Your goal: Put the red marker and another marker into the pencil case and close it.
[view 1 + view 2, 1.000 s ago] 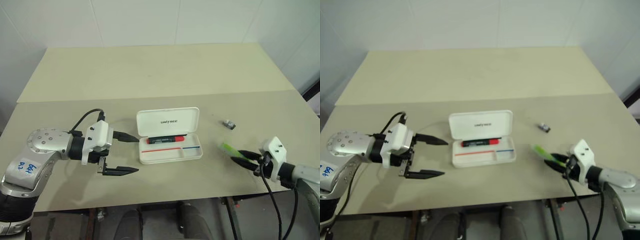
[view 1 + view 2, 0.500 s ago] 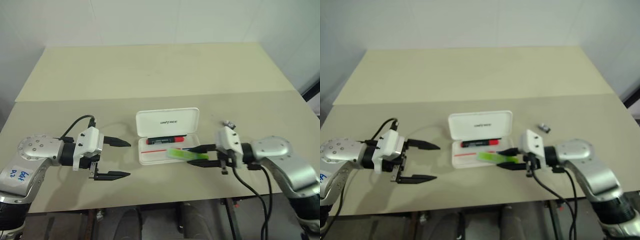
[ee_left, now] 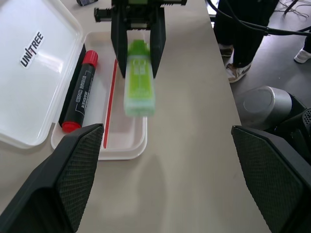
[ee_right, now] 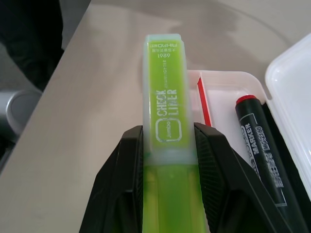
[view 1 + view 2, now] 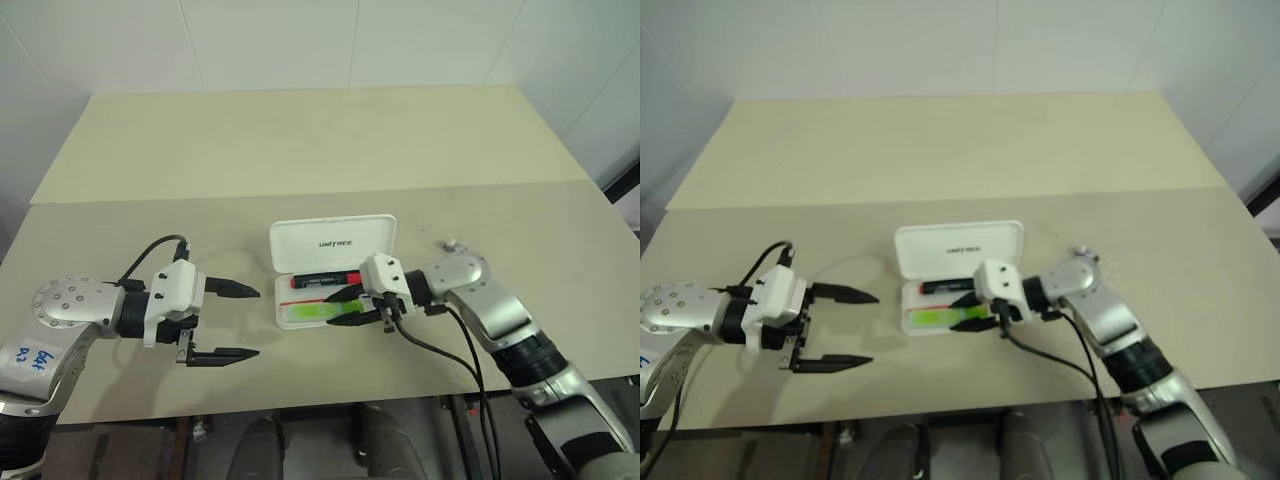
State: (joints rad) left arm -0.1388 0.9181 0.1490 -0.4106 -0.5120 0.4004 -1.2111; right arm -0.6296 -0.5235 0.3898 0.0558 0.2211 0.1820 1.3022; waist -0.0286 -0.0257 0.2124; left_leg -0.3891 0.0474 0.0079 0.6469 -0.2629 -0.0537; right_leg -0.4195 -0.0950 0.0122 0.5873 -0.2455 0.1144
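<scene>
Now the table (image 5: 300, 150) bears the open case (image 5: 335, 270) — red marker (image 5: 325, 280) lying inside. Right gripper (image 5: 347, 306) clamps the highlighter (image 5: 312, 313) over the case's front compartment; left gripper (image 5: 248, 322) hangs agape, well apart.

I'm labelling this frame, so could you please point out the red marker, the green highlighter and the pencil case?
red marker (image 3: 79, 92): left wrist view, mid-barrel.
green highlighter (image 3: 139, 82): left wrist view, body.
pencil case (image 5: 333, 244): left eye view, open lid.
</scene>
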